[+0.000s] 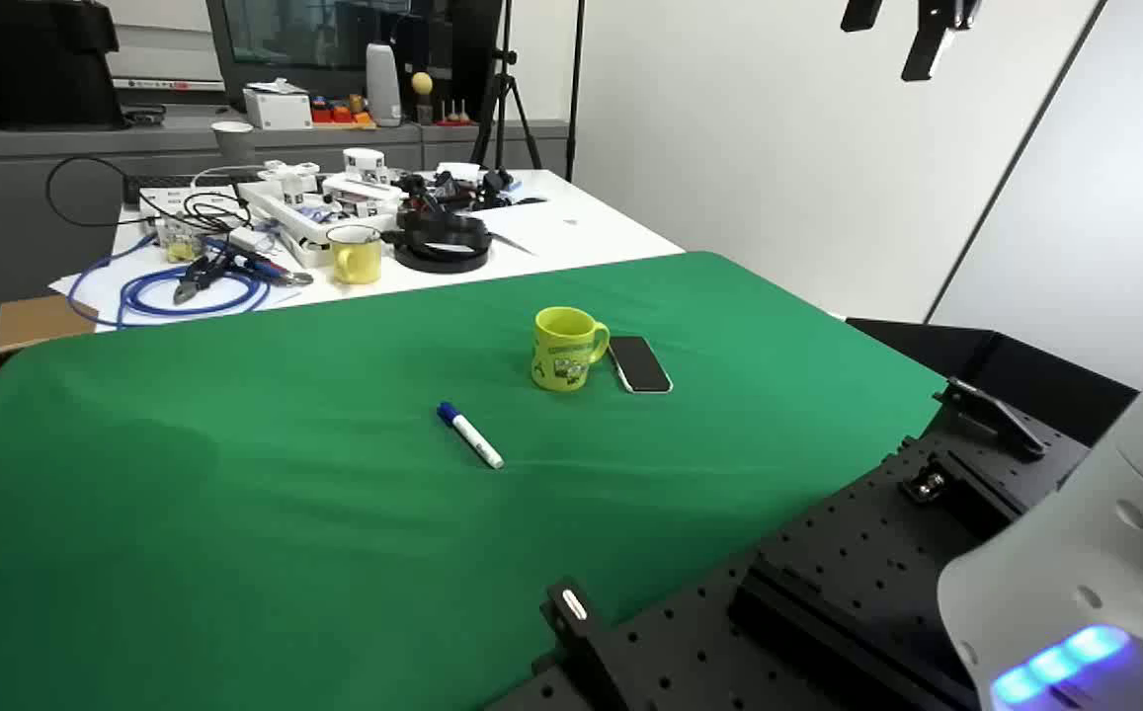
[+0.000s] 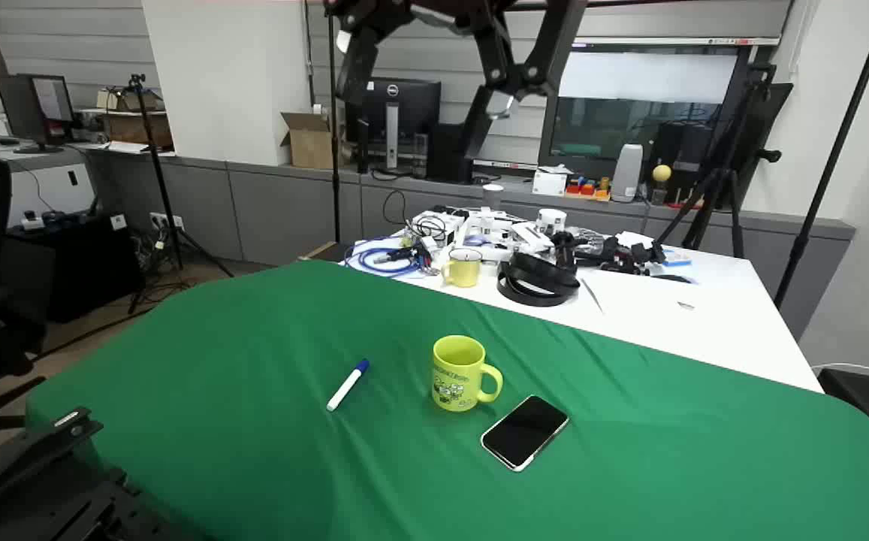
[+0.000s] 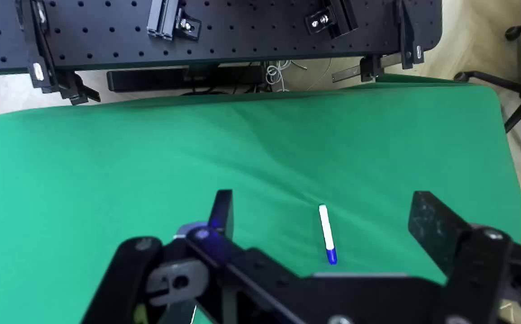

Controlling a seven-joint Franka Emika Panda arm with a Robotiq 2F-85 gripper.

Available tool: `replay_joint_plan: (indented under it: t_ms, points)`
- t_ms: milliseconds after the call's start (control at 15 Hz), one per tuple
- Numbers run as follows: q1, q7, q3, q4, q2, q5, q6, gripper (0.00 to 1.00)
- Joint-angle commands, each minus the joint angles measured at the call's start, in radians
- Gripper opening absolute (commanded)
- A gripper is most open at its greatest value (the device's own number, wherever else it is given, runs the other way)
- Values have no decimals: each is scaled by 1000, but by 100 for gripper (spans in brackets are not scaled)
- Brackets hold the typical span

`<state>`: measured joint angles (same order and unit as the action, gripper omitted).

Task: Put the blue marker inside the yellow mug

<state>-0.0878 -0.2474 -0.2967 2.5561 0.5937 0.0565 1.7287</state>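
Note:
The blue marker (image 1: 470,435), white with a dark blue cap, lies flat on the green cloth; it also shows in an exterior view (image 2: 348,385) and the wrist view (image 3: 327,230). The yellow mug (image 1: 561,357), with dark markings and a handle, stands upright on the cloth beside the marker, also in an exterior view (image 2: 457,379). In the wrist view the mug is almost wholly hidden behind the gripper. My gripper (image 2: 415,139) is open and empty, high above the cloth. In the wrist view the marker appears between its spread fingers (image 3: 325,211).
A phone (image 1: 641,365) lies on the cloth beside the mug's handle, also in an exterior view (image 2: 526,432). Another yellow cup (image 1: 357,259) stands on the white table behind, among cables, tools and black rings (image 2: 538,279). A black perforated base plate (image 3: 242,31) borders the cloth.

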Motion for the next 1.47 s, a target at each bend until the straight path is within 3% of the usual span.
replay_joint_plan:
  t_ms: [0,667,1067,1400]
  points:
    - [-24,-12,21,-2,-5,11,-2,100]
    - [-24,-13,21,-2,-4,11,-2,100]
    - [95,-40,141,107,-135,53,322,100]
    - [249,26,279,69,-399,189,650,100]
